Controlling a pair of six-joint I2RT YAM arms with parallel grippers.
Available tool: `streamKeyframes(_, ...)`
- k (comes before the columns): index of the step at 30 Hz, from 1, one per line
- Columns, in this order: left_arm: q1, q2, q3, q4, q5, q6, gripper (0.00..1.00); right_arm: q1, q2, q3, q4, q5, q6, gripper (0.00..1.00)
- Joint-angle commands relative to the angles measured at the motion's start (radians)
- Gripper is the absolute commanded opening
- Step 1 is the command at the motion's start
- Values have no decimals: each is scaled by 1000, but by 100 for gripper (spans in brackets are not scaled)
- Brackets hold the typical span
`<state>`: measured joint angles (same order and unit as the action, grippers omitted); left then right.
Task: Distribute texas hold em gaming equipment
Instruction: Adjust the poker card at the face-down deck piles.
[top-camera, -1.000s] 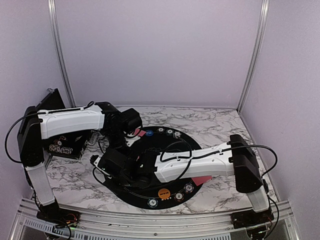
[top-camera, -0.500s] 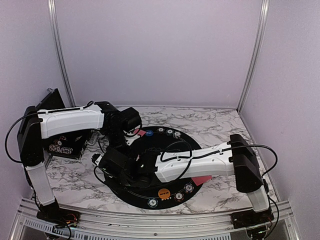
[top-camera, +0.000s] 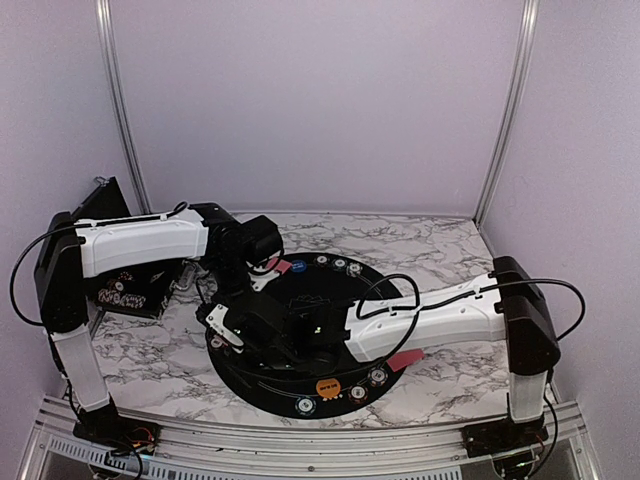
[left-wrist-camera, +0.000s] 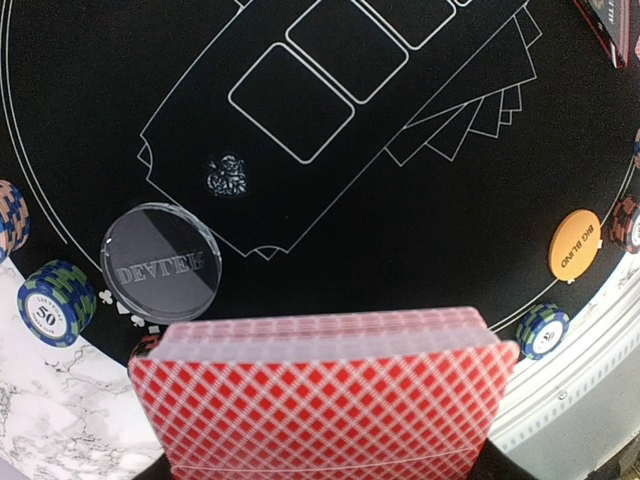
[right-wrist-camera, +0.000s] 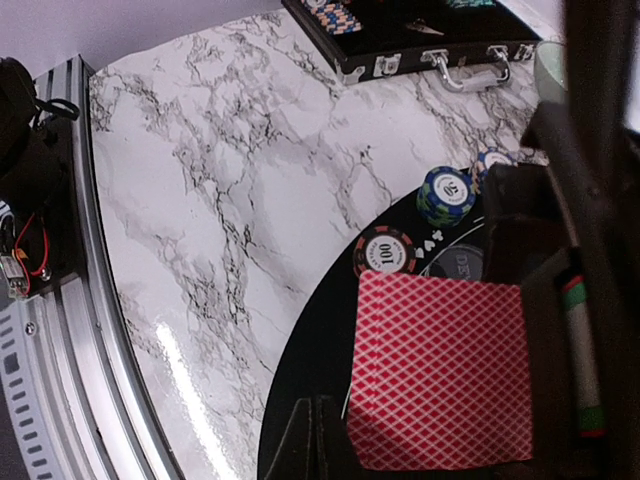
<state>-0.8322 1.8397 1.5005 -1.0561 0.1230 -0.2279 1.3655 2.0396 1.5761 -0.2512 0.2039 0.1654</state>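
1 red-backed deck (left-wrist-camera: 320, 410) clamped in left claw (top-camera: 265, 268).

One orange disc (left-wrist-camera: 575, 245), one blue disc (top-camera: 300, 267), one black mat (left-wrist-camera: 420, 250)

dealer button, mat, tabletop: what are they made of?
Dealer button: looks like smoky transparent acrylic, glossy; bevelled edge catches light. Mat: matte black, perhaps felt or rubber; white printed lines, no glare. Tabletop: glossy marble pattern, reflection streak; stone or laminate, cannot tell.
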Motion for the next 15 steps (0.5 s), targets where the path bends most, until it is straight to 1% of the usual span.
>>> streamKeyframes(1,3,-4,12,-37,4,2,58,-14,-39,-13,68,25,22,0)
streamKeyframes(8,2,-5,11,-37,3,2,58,-13,-13,13,52,85,30,0)
streamKeyframes(15,1,-5,9,-38,2,3,58,10,17,48,31,88,4,0)
